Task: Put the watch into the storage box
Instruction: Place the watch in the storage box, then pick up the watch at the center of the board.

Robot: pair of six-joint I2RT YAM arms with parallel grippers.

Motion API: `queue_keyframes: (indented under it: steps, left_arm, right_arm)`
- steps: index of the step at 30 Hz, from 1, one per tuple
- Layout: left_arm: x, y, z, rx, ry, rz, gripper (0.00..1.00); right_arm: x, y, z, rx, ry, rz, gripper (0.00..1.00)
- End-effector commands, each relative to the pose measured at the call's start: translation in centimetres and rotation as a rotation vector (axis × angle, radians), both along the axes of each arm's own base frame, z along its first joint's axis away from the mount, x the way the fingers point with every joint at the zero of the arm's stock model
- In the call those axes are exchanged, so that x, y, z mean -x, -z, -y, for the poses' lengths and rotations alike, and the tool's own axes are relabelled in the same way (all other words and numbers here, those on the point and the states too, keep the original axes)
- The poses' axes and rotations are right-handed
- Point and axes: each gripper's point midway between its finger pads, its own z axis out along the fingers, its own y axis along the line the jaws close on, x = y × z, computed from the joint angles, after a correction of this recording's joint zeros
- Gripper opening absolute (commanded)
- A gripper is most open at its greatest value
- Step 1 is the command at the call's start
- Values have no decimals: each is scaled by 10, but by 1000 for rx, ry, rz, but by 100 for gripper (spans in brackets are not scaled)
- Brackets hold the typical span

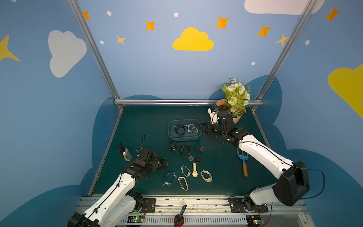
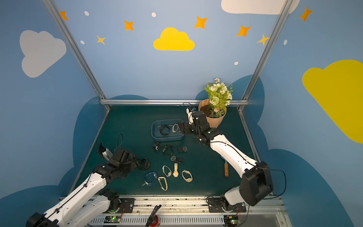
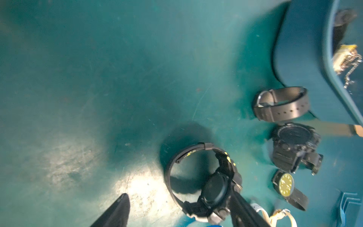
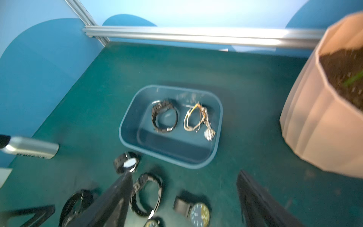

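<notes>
1. The left gripper (image 3: 178,194) stands wide open around a black watch (image 3: 214,188) that lies on the worktop (image 1: 216,176), well apart from the storage box (image 1: 184,138) on its near left side. One finger (image 3: 243,210) seems to touch the watch case, while the other stands clear of the strap. Closing from here may shove the watch sideways, or catch only the strap so that it slips out during the lift.
2. Several loose watches (image 1: 185,150) lie just in front of the box, between it and the black watch. A low carry could drag or scatter them.
3. The right gripper (image 4: 184,174) hangs wide open and empty at the right end of the box. If both arms reach the box together, they may collide.
4. The flowerpot (image 2: 214,119) stands just behind and to the right of the box, close to the right arm. A careless retreat could knock it over.
5. The box is shallow and already holds a dark watch (image 1: 180,130) and a pale one (image 1: 192,128). A drop from high up, or near the rim, may bounce the watch out.
6. A bottle (image 1: 125,154) lies left of the box, beside the left arm; a wide swing could roll it.
</notes>
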Motion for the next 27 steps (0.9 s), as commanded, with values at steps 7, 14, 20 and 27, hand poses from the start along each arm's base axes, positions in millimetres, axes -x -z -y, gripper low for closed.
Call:
queue_keyframes:
  steps: [7, 14, 20, 27]
  left_arm:
    - [-7, 20, 8, 0, 11, -82, 63]
    - [-12, 35, 10, -15, 14, -137, 42]
    - [-17, 40, 13, -18, 15, -148, 29]
    - [-22, 35, 15, -13, 16, -132, 9]
  right_arm:
    - [52, 16, -5, -35, -59, -64, 84]
    - [64, 26, -6, -27, -63, -92, 84]
    - [64, 26, -5, -21, -56, -83, 84]
    - [63, 29, -9, -25, -65, -94, 84]
